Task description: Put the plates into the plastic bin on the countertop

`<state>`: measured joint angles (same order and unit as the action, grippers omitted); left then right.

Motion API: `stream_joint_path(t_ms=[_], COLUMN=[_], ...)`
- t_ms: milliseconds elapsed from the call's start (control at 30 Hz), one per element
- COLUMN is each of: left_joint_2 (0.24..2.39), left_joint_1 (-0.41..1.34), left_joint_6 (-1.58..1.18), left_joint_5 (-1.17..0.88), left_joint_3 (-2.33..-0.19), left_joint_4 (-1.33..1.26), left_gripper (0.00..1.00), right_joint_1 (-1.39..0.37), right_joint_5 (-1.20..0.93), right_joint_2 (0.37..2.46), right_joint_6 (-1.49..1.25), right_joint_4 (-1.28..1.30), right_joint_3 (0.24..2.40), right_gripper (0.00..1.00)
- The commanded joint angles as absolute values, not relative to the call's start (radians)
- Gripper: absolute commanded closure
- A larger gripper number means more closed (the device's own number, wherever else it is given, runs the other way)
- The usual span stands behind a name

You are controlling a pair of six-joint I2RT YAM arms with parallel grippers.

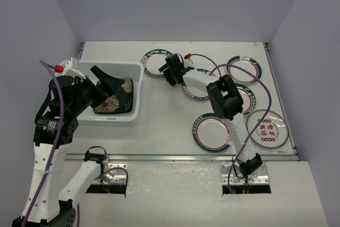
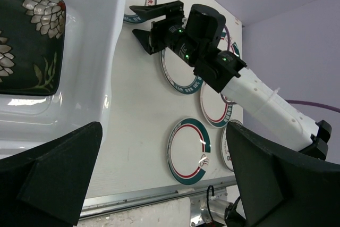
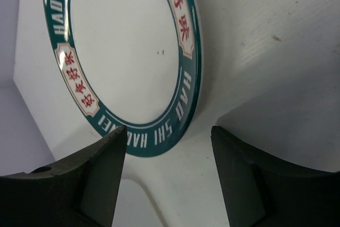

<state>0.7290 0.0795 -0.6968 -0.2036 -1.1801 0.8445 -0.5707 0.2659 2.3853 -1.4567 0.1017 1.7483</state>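
Observation:
A square black plate with white flowers [image 1: 121, 98] lies in the white plastic bin [image 1: 135, 91] at the left; it also shows in the left wrist view [image 2: 26, 41]. My left gripper [image 1: 106, 84] hovers open and empty over the bin. My right gripper [image 1: 169, 70] is open and empty, low over the countertop [image 1: 164, 126], just beside a round white plate with a teal lettered rim [image 1: 154, 62]. In the right wrist view that plate [image 3: 127, 51] lies just ahead of my open fingers [image 3: 101, 168]. Several more round plates lie at the right, such as one with a teal-red rim [image 1: 211, 133].
Round plates lie under the right arm [image 1: 194, 90], at the back right [image 1: 244, 69], at mid right [image 1: 247, 99], and one with red characters [image 1: 267, 128] at the front right. A metal rail [image 1: 175, 157] runs along the near edge. Purple cables hang by both arms.

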Motion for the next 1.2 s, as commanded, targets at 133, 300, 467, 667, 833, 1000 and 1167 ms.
stream_joint_path(t_ms=[133, 300, 467, 667, 833, 1000, 1167], left_joint_2=[0.695, 0.732, 0.78, 0.831, 0.886, 0.952, 1.019], left_joint_1=[0.08, 0.08, 0.081, 0.086, 0.098, 0.112, 0.115], left_joint_6=[-0.695, -0.682, -0.65, -0.602, -0.557, -0.491, -0.508], left_joint_5=[-0.21, -0.223, -0.24, -0.194, -0.217, -0.257, -0.576], left_joint_3=[-1.189, -1.187, -1.206, -1.231, -1.222, -1.262, -1.253], left_joint_4=[0.852, 0.824, 0.799, 0.785, 0.746, 0.725, 0.591], left_gripper=[0.0, 0.0, 0.0, 0.0, 0.0, 0.0, 0.0], right_joint_1=[-0.531, -0.52, -0.465, -0.364, -0.281, -0.272, -0.276], right_joint_5=[0.323, 0.281, 0.206, 0.073, -0.062, -0.23, -0.443], right_joint_2=[2.459, 2.429, 2.306, 2.108, 1.887, 1.711, 1.559], right_joint_6=[-1.613, -1.621, -1.577, -1.488, -1.337, -1.164, -1.014], right_joint_4=[0.197, 0.125, -0.002, -0.062, -0.061, 0.073, 0.15], right_joint_3=[1.727, 1.719, 1.709, 1.659, 1.57, 1.469, 1.364], right_gripper=[0.84, 1.0, 1.0, 1.0, 1.0, 1.0, 1.0])
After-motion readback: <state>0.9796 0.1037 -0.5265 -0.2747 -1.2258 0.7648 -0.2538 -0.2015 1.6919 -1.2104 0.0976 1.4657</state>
